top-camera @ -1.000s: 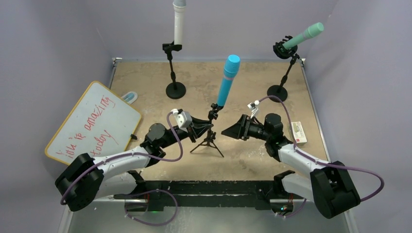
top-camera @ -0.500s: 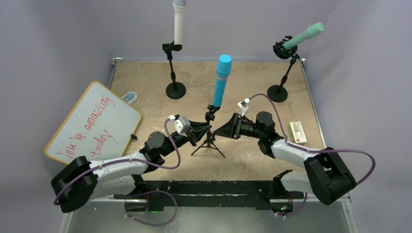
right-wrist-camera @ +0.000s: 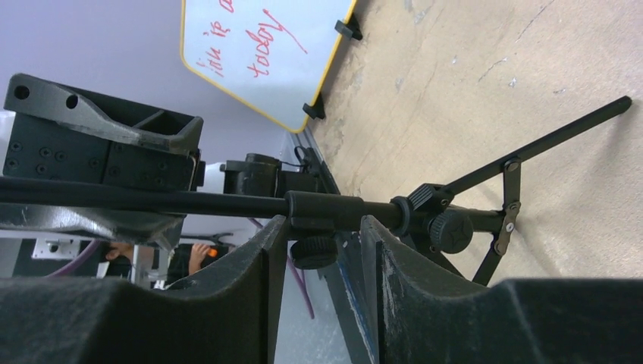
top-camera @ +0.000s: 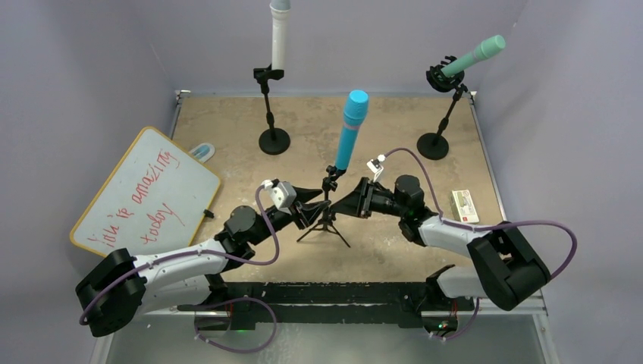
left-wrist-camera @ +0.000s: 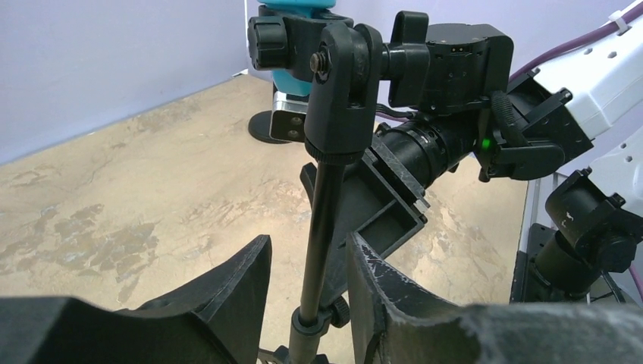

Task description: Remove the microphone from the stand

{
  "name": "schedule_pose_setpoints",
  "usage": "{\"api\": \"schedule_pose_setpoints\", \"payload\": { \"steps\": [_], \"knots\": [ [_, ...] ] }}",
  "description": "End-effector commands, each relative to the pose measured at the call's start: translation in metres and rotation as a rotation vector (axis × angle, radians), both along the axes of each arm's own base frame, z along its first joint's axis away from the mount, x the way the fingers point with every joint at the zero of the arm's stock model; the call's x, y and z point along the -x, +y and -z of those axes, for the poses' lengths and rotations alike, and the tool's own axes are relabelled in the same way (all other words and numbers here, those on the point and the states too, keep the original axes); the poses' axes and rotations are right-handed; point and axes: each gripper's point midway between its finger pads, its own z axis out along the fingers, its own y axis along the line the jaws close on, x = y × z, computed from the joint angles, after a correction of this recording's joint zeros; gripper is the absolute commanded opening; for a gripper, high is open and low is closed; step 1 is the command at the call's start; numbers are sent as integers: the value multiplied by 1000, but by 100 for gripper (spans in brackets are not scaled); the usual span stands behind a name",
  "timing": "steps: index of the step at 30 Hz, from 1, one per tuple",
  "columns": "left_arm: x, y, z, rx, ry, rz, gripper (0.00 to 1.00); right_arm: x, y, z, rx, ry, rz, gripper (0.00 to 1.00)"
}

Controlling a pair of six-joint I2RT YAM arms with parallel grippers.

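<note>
Blue microphone [top-camera: 351,130] in tripod stand [top-camera: 327,221] at centre frame, left gripper [left-wrist-camera: 307,252] parted loosely around its pole [left-wrist-camera: 323,212], right gripper [right-wrist-camera: 320,226] parted just right, gripping nothing.

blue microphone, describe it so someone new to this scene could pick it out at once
Near the middle of the tan table, the bright blue microphone rises from a small black tripod. The white microphone and green microphone stand farther back on round bases.
</note>
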Motion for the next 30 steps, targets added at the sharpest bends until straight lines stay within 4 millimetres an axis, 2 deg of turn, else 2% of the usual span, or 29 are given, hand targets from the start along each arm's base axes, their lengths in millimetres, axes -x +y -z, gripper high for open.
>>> {"api": "schedule_pose_setpoints", "payload": {
  "steps": [1, 8, 12, 19, 24, 30],
  "knots": [
    [6, -1, -9, 22, -17, 27, 40, -6, 2, -17, -53, -49, 35, 43],
    [3, -4, -19, 14, -48, 23, 45, 5, -1, -17, -89, -33, 20, 43],
    [0, -6, -22, 5, -50, 17, 45, 8, -2, -13, -85, -20, 13, 49],
    [-6, -6, -29, 7, -65, -10, 45, 11, 0, -13, -104, -3, -7, 37],
    [-8, -6, -34, 6, -80, -16, 44, 16, 1, -19, -131, -25, -27, 37],
    [-8, -7, -32, -3, -80, -12, 43, 17, 5, -17, -119, -25, -49, 38]
  ]
}}
